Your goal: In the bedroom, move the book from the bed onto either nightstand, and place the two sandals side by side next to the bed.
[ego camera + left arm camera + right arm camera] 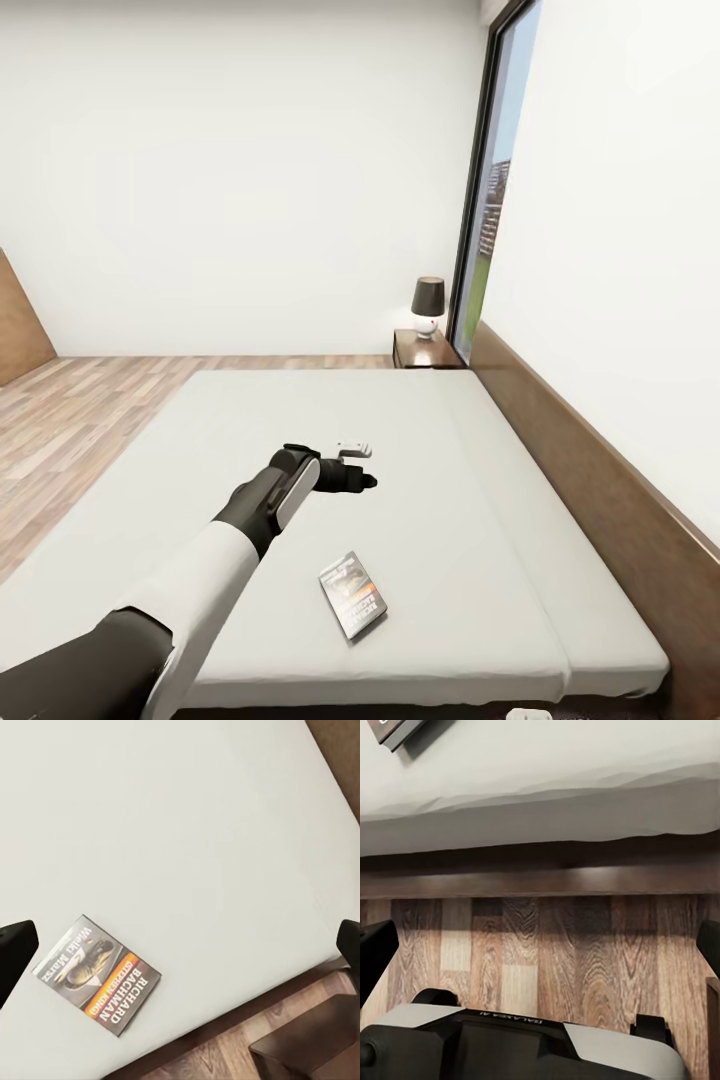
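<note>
The book (pixel 353 595), a thin dark-covered paperback with an orange band, lies flat on the light grey mattress of the bed (pixel 470 470) near its front edge. My left gripper (pixel 352 478) hovers above the mattress, beyond the book and slightly to its left. In the left wrist view the book (pixel 96 975) reads "Richard Bachman", and the left gripper (pixel 180 945) is open and holds nothing. My right gripper (pixel 542 945) is open, low over the floor by the bed's side; a corner of the book (pixel 397 731) shows there. The sandals are out of view.
A nightstand (pixel 425 350) with a dark-shaded lamp (pixel 428 303) stands at the bed's far corner, by the tall window (pixel 490 220). The brown headboard (pixel 600 480) runs along the right. A dark cabinet corner (pixel 307 1050) sits beside the bed. Wood floor (pixel 70 420) lies left.
</note>
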{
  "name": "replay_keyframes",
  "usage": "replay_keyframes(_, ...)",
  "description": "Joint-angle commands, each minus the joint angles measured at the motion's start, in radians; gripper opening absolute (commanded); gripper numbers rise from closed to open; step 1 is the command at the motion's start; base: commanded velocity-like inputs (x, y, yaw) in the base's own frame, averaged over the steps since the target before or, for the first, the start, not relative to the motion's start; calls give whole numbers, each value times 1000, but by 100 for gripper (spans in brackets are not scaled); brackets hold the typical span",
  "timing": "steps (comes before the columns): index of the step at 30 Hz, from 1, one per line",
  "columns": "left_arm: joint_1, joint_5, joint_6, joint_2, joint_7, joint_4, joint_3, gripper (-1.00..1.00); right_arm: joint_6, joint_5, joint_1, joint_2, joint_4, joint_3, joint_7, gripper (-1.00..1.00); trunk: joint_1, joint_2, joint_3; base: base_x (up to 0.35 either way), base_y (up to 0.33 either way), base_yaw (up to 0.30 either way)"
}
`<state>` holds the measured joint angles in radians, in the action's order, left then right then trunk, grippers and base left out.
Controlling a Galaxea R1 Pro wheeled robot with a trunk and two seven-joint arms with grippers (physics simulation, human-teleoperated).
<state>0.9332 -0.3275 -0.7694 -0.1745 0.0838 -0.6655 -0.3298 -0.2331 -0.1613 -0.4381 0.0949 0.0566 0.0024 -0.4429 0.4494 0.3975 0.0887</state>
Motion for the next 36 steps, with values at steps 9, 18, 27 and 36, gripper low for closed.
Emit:
replay_keyframes(9,1,5,-3,0,5,0,0,100,-6,-9,-2,0,5,1,-6,100,1,2,16,0,0,0)
replay_keyframes(18,1,5,-4,0,7,0,0,100,-6,-9,-2,0,5,1,-7,100,1,2,30,0,0,0)
replay_keyframes(27,1,5,-3,0,7,0,0,100,-6,-9,-2,0,5,1,-7,100,1,2,44,0,0,0)
replay_keyframes(36,1,5,-3,0,7,0,0,100,-6,-9,-2,0,5,1,-7,100,1,2,58,0,0,0)
